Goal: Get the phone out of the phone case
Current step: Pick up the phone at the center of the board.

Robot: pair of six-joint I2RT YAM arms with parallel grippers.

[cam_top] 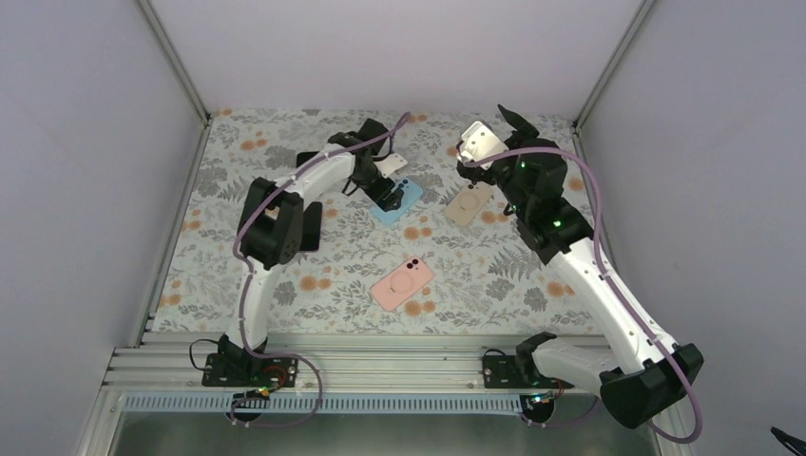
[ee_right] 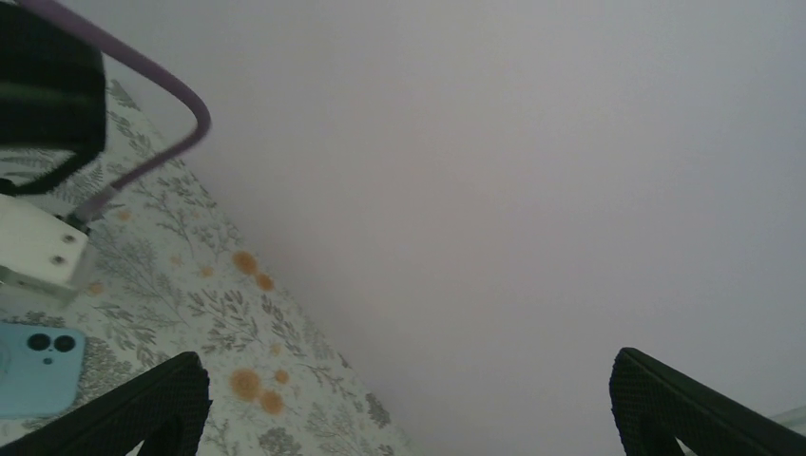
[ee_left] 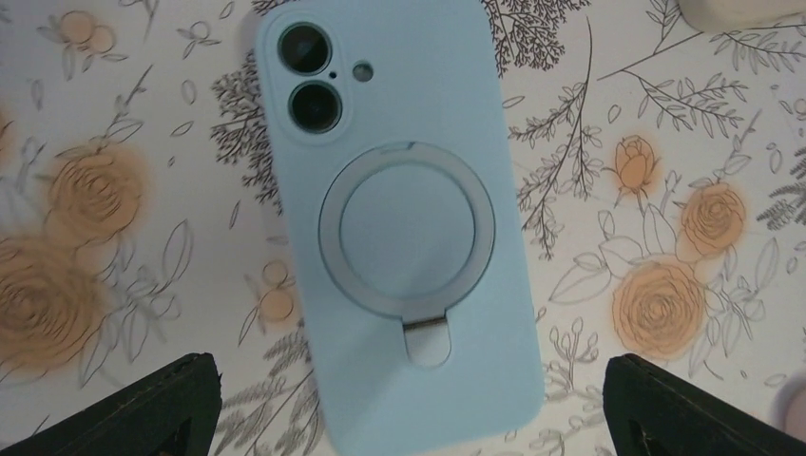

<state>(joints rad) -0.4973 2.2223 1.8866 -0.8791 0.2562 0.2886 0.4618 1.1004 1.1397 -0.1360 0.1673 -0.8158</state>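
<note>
Approach step: left claw (ee_left: pixel 413 418), jaws wide, hovers over the blue cased phone (ee_left: pixel 399 237) lying camera-side up on the floral surface (ee_left: pixel 665 142); right claw (ee_right: pixel 409 404), also wide, holds nothing. Next: descend and pinch the case edges

Light blue silicone phone case (cam_top: pixel 405 201) on the far middle of the floral-cloth table (cam_top: pixel 475 285), beige phone case (cam_top: pixel 469 203) near its right, pink phone case (cam_top: pixel 403 283) in front of both, well apart.

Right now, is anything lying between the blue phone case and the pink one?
Nothing. In the top view, only bare flowered tablecloth runs from the blue case to the pink case.
</note>
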